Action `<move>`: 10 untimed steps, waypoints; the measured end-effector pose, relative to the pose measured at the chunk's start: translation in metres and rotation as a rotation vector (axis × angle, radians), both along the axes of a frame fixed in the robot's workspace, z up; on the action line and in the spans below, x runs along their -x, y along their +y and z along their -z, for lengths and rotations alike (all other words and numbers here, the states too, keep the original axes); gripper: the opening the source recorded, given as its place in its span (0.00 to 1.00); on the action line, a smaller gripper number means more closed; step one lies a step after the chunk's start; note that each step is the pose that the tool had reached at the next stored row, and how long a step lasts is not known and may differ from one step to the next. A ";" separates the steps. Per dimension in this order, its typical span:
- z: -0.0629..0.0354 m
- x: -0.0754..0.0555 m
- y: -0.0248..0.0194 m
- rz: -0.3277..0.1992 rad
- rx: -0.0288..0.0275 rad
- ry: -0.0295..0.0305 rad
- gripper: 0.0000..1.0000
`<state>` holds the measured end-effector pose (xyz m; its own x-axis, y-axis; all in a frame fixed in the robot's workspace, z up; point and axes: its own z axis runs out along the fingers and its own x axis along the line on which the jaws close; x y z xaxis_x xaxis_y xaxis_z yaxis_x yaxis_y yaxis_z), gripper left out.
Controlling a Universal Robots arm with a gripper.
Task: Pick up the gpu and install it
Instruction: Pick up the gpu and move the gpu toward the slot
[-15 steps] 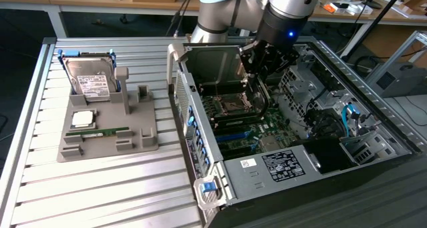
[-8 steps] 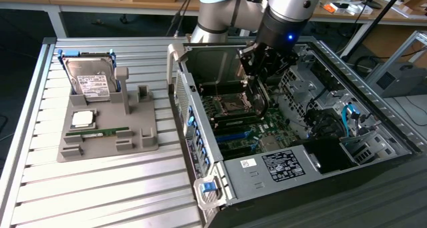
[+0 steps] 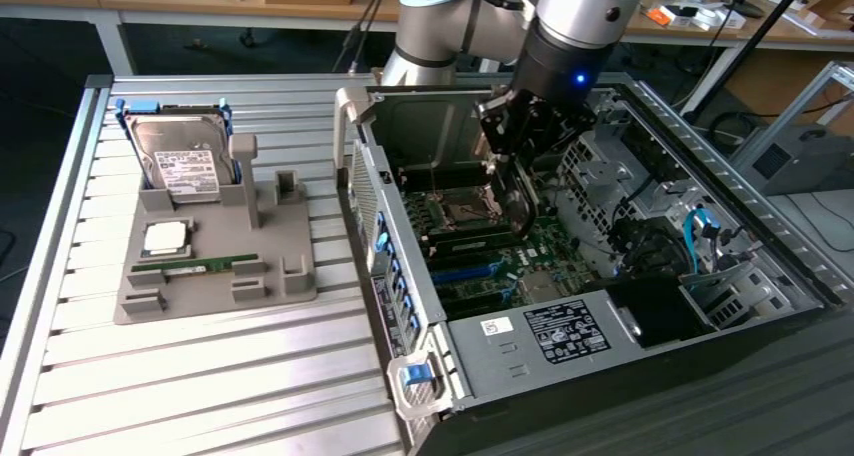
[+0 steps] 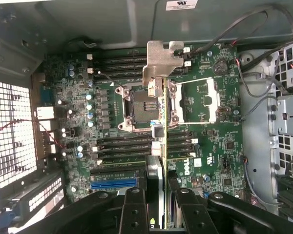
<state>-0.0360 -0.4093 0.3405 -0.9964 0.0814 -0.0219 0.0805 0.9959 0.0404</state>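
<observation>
Counter: everything is carried on a slatted aluminium counter (image 3: 200,376).
Case: an open black and silver tower computer case (image 3: 781,238) is laid on its side at the exterior view's right, with its interior exposed upward.
Arm: a silver and blue jointed arm (image 3: 581,26) reaches down into the case from above.
Motherboard: the case floor is lined by a green populated motherboard (image 4: 73,112).
Tray: a grey moulded fixture tray (image 3: 214,276) is placed at the exterior view's left, well apart from the case. A silver hard drive with a white label (image 3: 180,161) is held in it.
Task object: the thin gpu circuit card with a silver metal end bracket (image 4: 162,105) is held edge-on inside the case. It is located above the motherboard, over the processor socket area.
Hand: the black two-fingered hand (image 4: 157,187) is closed partway, with the gpu clamped between its fingers.
Step in hand: pick-up is judged complete. Installation is judged under way, with the card not yet seated.
Demand of this step: the connector edge is judged to need squaring over an expansion slot, such as the long blue slot (image 4: 112,184). The bracket must be kept clear of the loose grey cables (image 4: 244,73).
Writing: white lettering on the motherboard (image 4: 184,165) appears to read DELL. Text on the hard drive label and on the white power supply label (image 3: 567,331) cannot be read.
</observation>
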 end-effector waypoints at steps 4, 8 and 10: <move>0.0033 0.000 -0.0001 0.000 0.0000 0.0000 0.27; 0.0066 -0.001 -0.0003 0.000 0.0000 0.0000 0.27; 0.0089 -0.002 -0.0003 0.000 0.0000 0.0000 0.27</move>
